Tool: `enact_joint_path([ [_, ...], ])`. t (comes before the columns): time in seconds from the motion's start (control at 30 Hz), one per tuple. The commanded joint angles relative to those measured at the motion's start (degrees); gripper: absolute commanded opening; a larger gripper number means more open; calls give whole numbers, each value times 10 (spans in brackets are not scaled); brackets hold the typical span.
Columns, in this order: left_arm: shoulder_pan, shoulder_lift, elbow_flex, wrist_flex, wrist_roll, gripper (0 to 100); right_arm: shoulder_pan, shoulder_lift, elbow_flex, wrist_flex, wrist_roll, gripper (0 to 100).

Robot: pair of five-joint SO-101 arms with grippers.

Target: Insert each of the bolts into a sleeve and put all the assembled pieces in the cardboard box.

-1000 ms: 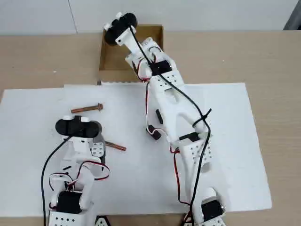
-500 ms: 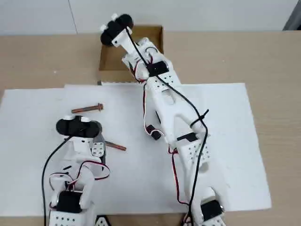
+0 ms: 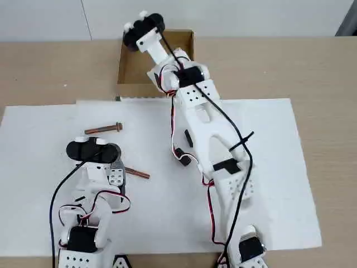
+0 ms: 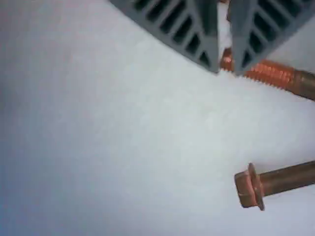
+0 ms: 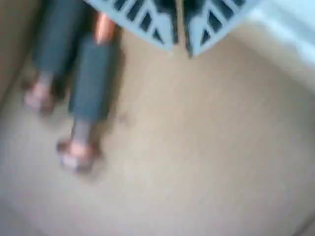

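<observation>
My left gripper (image 4: 224, 63) is shut, its tips resting over the threaded end of a copper bolt (image 4: 275, 77) that lies on the white sheet. In the high view this bolt (image 3: 138, 173) pokes out beside the left gripper (image 3: 120, 167). A second bolt (image 3: 104, 128) lies further back on the sheet, its flanged head (image 4: 250, 187) close by. My right arm (image 3: 192, 111) stretches to the cardboard box (image 3: 126, 70). My right gripper (image 5: 179, 42) hangs shut and empty over the box floor (image 5: 206, 147). Two bolts in dark sleeves (image 5: 91, 83) lie side by side there.
A white paper sheet (image 3: 268, 145) covers the wooden table (image 3: 312, 61). The box stands just beyond the sheet's far edge. The right arm's body lies across the middle of the sheet, with bare paper to its right.
The right arm's wrist swung slightly left over the box and came back right. The left arm and both loose bolts have stayed put.
</observation>
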Motion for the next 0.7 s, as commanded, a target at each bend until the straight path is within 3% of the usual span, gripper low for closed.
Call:
enact_joint_path([
  [0.0,1,-1,-3,4,-1,5,0,-80,-30,51,-40,3],
  [0.67,1,-1,-3,4,-1,5,-3,-221,-30,363,-68,3],
])
